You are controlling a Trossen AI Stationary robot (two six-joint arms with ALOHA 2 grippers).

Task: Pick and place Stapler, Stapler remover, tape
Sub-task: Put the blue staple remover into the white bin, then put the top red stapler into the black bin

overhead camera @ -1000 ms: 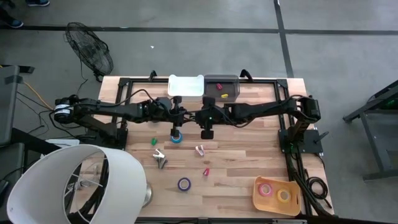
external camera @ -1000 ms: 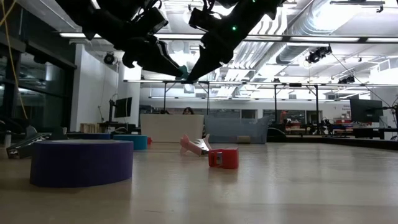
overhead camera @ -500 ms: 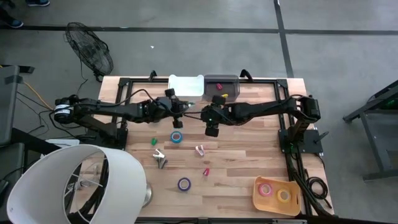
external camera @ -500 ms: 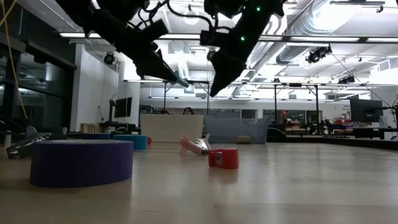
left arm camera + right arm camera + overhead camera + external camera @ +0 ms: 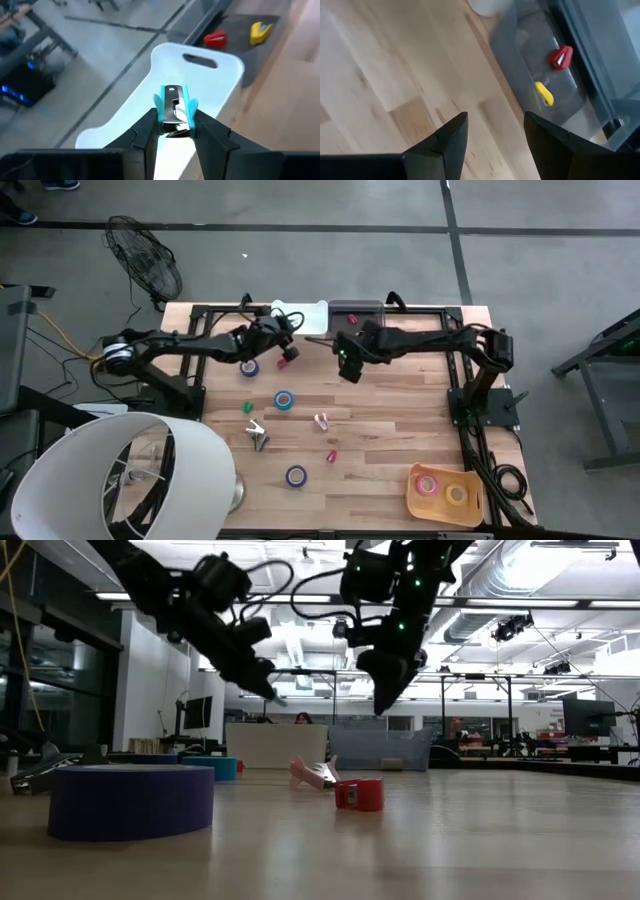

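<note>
A blue remover (image 5: 173, 111) is gripped between the fingers of the left claw (image 5: 172, 131), and in the left wrist view it is held above the white tray (image 5: 210, 82) at the far edge of the worktop (image 5: 390, 430); in the high view the left claw (image 5: 282, 352) is seen just short of that tray (image 5: 312, 310). The step in hand is judged to be the carry of the remover to its container, with release not yet made. The next move calls for the claw to be brought fully over the tray floor, lowered, and spread so that the remover drops inside rather than on the rim. The right claw (image 5: 495, 132) is spread and empty, raised over bare wood near the grey bin (image 5: 540, 75), in which a red piece (image 5: 560, 56) and a yellow piece (image 5: 544, 93) already lie. Still lying on the worktop in the high view are a blue tape (image 5: 284, 400), a purple tape (image 5: 296, 475), a green item (image 5: 247, 408), a grey stapler (image 5: 258, 434), a pink remover (image 5: 321, 422) and a small red item (image 5: 331, 455); two more rolls are held in an orange tray (image 5: 425, 502) at the near right corner. Much of the task is therefore judged to remain.
</note>
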